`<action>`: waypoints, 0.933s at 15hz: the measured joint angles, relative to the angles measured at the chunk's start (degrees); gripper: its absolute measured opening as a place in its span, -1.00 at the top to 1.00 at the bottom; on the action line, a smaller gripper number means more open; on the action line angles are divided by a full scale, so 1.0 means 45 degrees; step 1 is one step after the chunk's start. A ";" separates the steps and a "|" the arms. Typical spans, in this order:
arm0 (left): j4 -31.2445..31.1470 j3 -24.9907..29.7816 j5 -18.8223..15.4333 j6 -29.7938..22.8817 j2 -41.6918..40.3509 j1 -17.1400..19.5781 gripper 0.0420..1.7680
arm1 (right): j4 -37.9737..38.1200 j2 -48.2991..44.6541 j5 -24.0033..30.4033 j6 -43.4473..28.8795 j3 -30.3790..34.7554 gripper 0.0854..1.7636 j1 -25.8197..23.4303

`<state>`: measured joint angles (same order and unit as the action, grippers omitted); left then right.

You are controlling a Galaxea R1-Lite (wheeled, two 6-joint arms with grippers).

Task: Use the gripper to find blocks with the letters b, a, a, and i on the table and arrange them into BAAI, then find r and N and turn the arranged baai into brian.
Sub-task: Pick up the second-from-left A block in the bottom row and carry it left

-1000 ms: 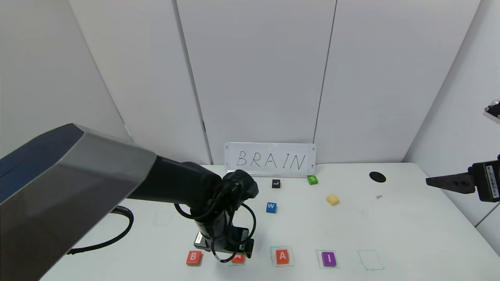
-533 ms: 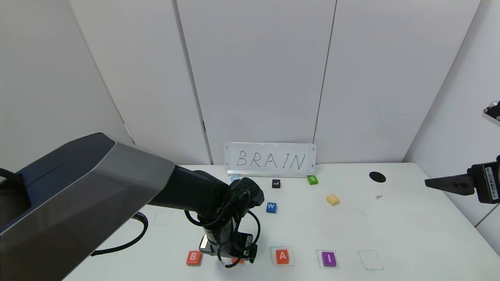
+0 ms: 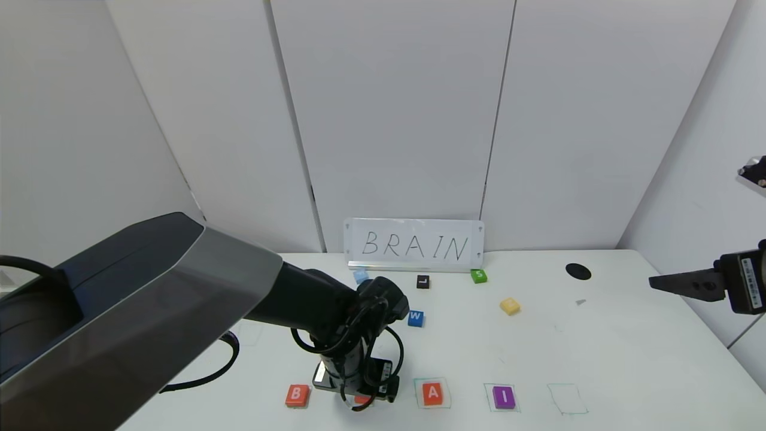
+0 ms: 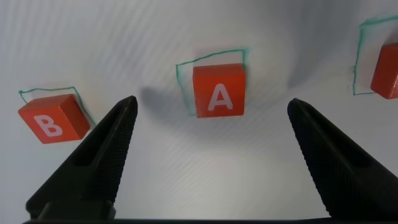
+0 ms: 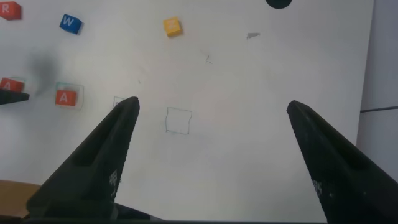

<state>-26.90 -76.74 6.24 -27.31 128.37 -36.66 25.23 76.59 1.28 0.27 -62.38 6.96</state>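
On the white table (image 3: 610,353) the near row holds an orange-red B block (image 3: 297,395), an orange-red A block (image 3: 432,393) and a purple I block (image 3: 504,397). My left gripper (image 3: 361,392) hangs open just above the second A block (image 3: 362,400), mostly hiding it. The left wrist view shows that A (image 4: 218,90) in its green square between the spread fingers, with B (image 4: 51,121) beside it. The yellow N block (image 3: 510,306) lies at mid-right. The R block (image 5: 7,9) shows only in the right wrist view. My right gripper (image 3: 664,280) is open and held high at the right edge.
A blue W block (image 3: 416,318), a black L block (image 3: 423,281), a green S block (image 3: 478,276) and a light blue block (image 3: 361,276) lie before the BRAIN sign (image 3: 414,245). An empty green square (image 3: 567,398) is right of I. A black hole (image 3: 578,272) is far right.
My left arm has lowered over the second A block, uncovering the light blue block. The right arm has barely moved.
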 joint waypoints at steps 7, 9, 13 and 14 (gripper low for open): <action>0.0005 -0.0022 0.0049 -0.0003 0.0219 0.0019 -0.32 | -0.0024 -0.0024 0.0005 -0.0005 0.0000 -0.94 0.0014; 0.0000 -0.0022 0.0041 -0.0003 0.0238 0.0019 -0.04 | -0.0024 -0.0024 0.0000 -0.0005 0.0000 -0.94 0.0008; 0.0019 -0.0035 0.0035 -0.0003 0.0274 0.0014 0.47 | -0.0024 -0.0030 0.0005 0.0005 0.0000 -0.94 0.0008; 0.0024 -0.0035 0.0030 -0.0003 0.0282 0.0014 0.47 | -0.0024 -0.0041 0.0005 0.0014 0.0000 -0.94 0.0008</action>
<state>-26.79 -76.90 6.38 -27.32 129.63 -36.60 25.12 76.41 1.30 0.33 -62.38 7.00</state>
